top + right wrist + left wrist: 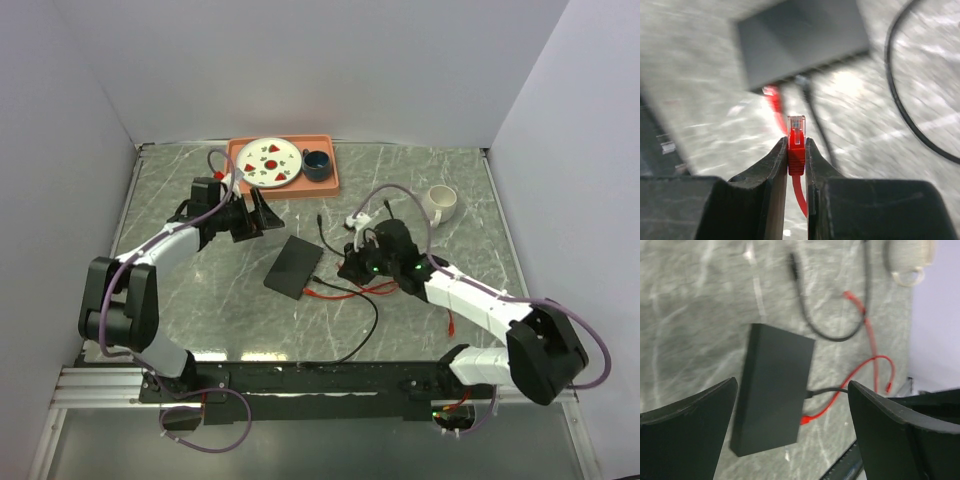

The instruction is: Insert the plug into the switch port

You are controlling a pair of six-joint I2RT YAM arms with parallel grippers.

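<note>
One narrow pinch carries everything: at the lower centre of the right wrist view, the right hand (796,150) is clenched on the red boot of the red network plug with a clear plastic tip (796,127), its tip pointing up the frame. Gripped that low on a springy cord, the plug could, I judge, pivot between the pads when its nose meets a port's rim, and go in crooked or jam.

Beyond it lies a stretch of grey marbled table (865,100), so the plug is apart from its goal. Further up, a second red plug (771,94) and a black cable (812,107) already sit in the near edge of the flat matte-black switch box (800,35) at the top of the frame. That edge is blurred, so I cannot tell which port is free, and a slightly sideways approach could knock those neighbours.

Farthest, in the upper left of the overhead view, the left hand (250,218) hangs spread wide, grasping nothing, near the switch and seemingly clear of it. With nothing bracing it, the light box may simply slide away under the push.
</note>
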